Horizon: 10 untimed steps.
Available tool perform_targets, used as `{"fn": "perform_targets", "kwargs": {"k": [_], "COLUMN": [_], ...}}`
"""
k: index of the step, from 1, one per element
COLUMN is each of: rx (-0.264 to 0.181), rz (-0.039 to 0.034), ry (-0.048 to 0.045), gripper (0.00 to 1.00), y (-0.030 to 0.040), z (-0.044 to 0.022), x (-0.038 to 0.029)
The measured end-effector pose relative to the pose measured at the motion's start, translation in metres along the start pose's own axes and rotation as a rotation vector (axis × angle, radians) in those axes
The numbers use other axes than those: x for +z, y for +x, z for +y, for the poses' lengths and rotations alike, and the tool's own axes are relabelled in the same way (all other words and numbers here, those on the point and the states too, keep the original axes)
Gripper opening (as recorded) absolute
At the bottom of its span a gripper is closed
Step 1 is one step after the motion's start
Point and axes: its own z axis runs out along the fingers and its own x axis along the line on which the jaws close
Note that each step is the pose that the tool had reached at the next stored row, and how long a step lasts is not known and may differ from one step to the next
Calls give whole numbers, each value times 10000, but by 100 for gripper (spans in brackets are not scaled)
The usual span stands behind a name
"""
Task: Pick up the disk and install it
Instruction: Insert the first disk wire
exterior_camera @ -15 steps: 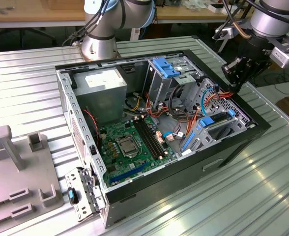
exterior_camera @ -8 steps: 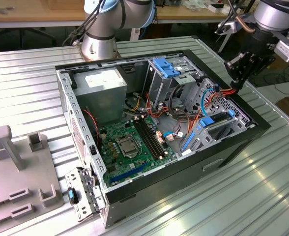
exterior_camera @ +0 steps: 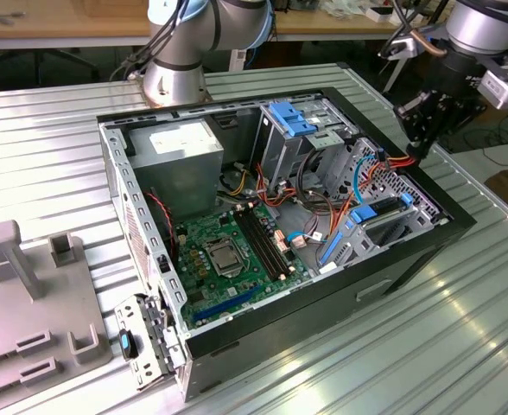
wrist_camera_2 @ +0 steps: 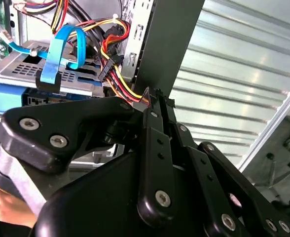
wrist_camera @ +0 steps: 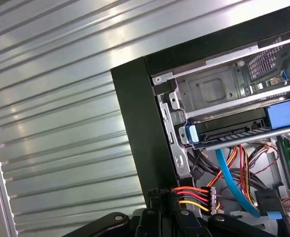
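The disk (wrist_camera: pixel 283 112), grey metal edged by a bright blue frame, lies flat in the drive cage at the corner of the open computer case (exterior_camera: pixel 237 341). In the exterior view the disk (exterior_camera: pixel 364 213) is near the case's right end. My gripper (exterior_camera: pixel 414 149) hangs just above the case's black rim beside that cage. Its black fingers (wrist_camera_2: pixel 152 106) are closed on a power cable. In both wrist views the tips sit at the rim, holding the red, orange and yellow power cable (wrist_camera: pixel 194 197). A blue ribbon cable (wrist_camera_2: pixel 54 57) loops over the disk (wrist_camera_2: pixel 7 94).
The case lies on a ribbed metal table (exterior_camera: pixel 461 328). Inside are a green motherboard (exterior_camera: pixel 228 251), a grey power supply (exterior_camera: pixel 180 151) and a light-blue ribbed bracket (exterior_camera: pixel 293 117). A second robot base (exterior_camera: pixel 174 73) stands behind. A grey fixture plate (exterior_camera: pixel 29 294) lies at the exterior view's left.
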Motion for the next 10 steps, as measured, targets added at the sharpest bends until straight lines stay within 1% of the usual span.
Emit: {"fn": "perform_targets", "kwargs": {"k": [3,8,10], "rx": [505,1090,1616], "rz": [12,30,44], "ry": [-108,-248,-366], "gripper": [17,17,17], "y": [0,-1,-2], "z": [0,2,2], "x": [2,9,12]}}
